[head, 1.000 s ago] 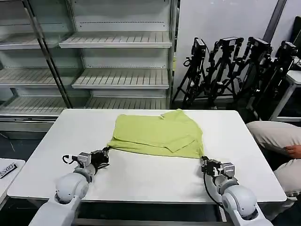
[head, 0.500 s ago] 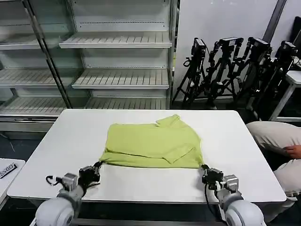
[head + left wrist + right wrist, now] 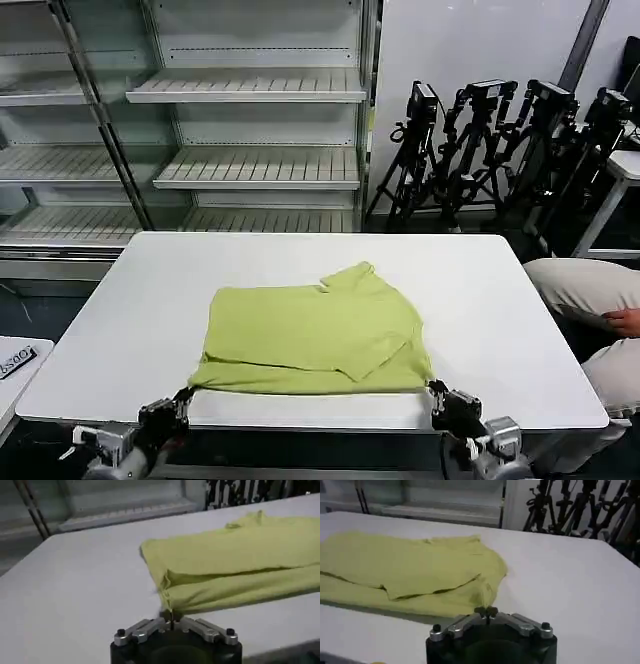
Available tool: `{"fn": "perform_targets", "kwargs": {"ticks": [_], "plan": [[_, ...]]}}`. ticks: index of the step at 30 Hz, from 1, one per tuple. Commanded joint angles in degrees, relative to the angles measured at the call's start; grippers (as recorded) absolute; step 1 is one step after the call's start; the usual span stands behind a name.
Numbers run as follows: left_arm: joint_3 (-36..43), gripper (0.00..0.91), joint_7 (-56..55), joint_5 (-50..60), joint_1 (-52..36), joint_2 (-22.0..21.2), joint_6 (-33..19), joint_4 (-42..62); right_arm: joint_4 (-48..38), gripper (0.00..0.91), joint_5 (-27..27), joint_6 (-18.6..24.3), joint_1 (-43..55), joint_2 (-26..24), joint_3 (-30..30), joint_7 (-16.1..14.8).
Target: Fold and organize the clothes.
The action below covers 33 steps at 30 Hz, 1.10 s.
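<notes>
- Your white table (image 3: 150,300) takes up the middle of the head view, with bare metal shelving (image 3: 250,120) behind it and a cluster of black tripods (image 3: 500,130) further back on the right.
- You've got the lime T-shirt (image 3: 315,330) lying folded on the table's near half, sitting slightly left of centre. Layers are stacked, a flap lies over the right part, and a sleeve bump pokes up at the far edge. The near hem sits close to the table's front edge.
- Your left gripper (image 3: 180,400) is low at the front edge, at the shirt's near-left corner. In the left wrist view (image 3: 170,617) the jaws are pinched together with the corner of the fabric caught between them; the cloth runs straight up from the tips.
- Your right gripper (image 3: 433,390) is at the front edge too, on the near-right corner. In the right wrist view (image 3: 486,612) the jaws are closed tight on that corner, with the fabric pulled to a small peak at the tips.
- Both corners are held and the shirt is flat on the table between them.
</notes>
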Motion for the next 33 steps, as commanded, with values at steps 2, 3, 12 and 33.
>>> {"fn": "perform_targets", "kwargs": {"ticks": [2,3,12,33], "plan": [[-7.34,0.907,1.02,6.73,8.08,-0.23,3.28,-7.20,9.91,0.907,-1.93,1.29,-8.05,-1.03,2.02,-0.65],[-9.60,0.907,1.02,5.44,7.79,0.11,3.28,-8.40,11.29,0.907,-1.69,0.61,-7.82,-1.29,2.66,-0.62],[-8.06,0.907,-0.46,-5.21,-10.19,5.46,3.20,-5.15,1.75,0.907,2.36,-3.80,15.50,-0.01,-2.46,2.99],[22.61,0.907,1.06,-4.24,-54.94,0.41,3.35,36.83,-49.73,0.907,5.15,-4.14,62.92,10.37,-20.81,5.90]]}}
